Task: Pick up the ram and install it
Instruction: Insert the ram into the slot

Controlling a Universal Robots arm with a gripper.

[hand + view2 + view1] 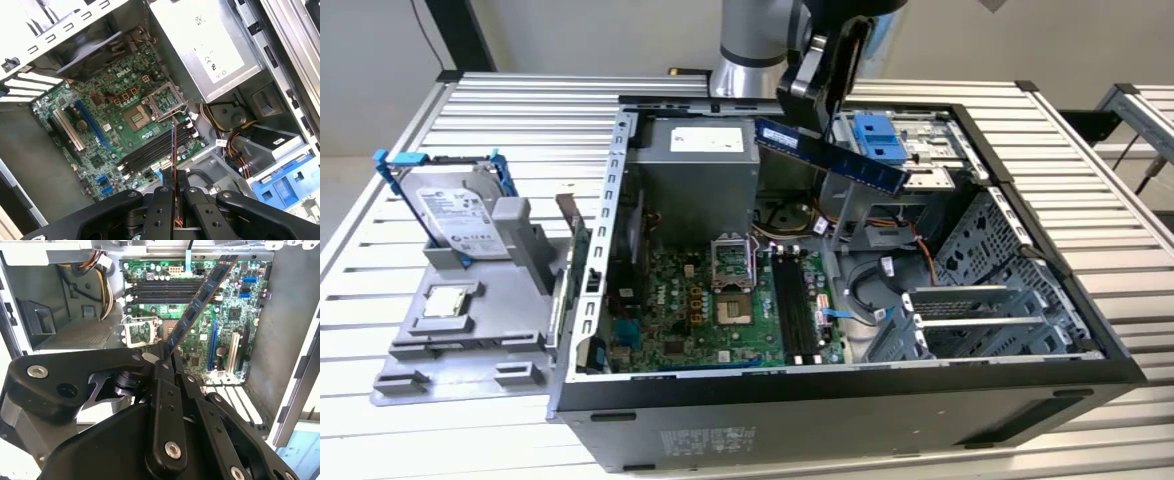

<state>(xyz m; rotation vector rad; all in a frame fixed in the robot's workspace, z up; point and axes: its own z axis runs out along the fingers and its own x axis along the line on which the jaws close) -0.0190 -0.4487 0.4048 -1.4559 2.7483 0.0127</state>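
In the exterior view, an open computer case (854,410) lies on a slatted metal table (520,100). The gripper (803,118) hangs over the case's far end, its jaws pinching the ram (834,155) near its middle. The blue stick is held tilted in the air, between the power supply (700,160) and the blue drive cage (881,140). It is well apart from the memory slots (794,300) on the motherboard (707,300) below. A hard drive (454,215) stands in a grey holder at the exterior view's left.

In the second wrist view, the gripper (162,360) clamps the ram (200,300), which slants across the motherboard (235,305) and over the memory slots (160,290).

In the first wrist view, the ram (173,150) appears edge-on, rising from the closed-in gripper (175,192). Behind it lie the memory slots (147,150), the motherboard (110,100) and the power supply (210,45).
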